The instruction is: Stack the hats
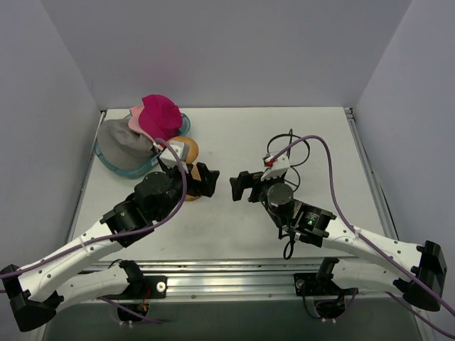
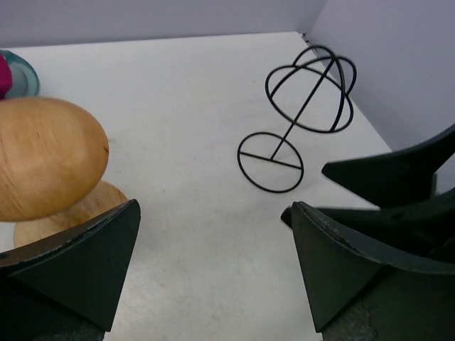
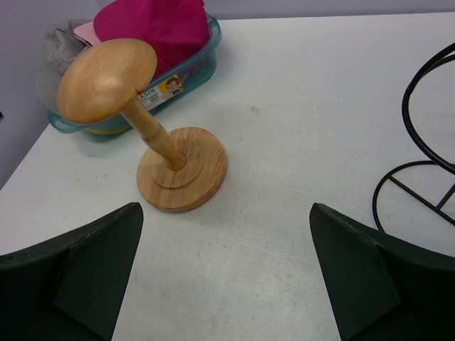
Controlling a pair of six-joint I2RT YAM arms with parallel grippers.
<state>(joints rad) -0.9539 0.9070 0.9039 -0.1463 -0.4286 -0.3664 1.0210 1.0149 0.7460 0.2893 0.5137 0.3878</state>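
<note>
A magenta cap lies on top of a pile in a teal tub at the back left. A light pink cap peeks out beside it and a grey cap covers the tub's left side. The right wrist view shows the magenta cap and the grey cap in the tub. My left gripper is open and empty, just right of the wooden hat stand. My right gripper faces it, open and empty, over bare table.
The wooden hat stand stands bare in front of the tub. A black wire hat stand sits behind the right arm, its hoop right of centre. Walls enclose the table on three sides.
</note>
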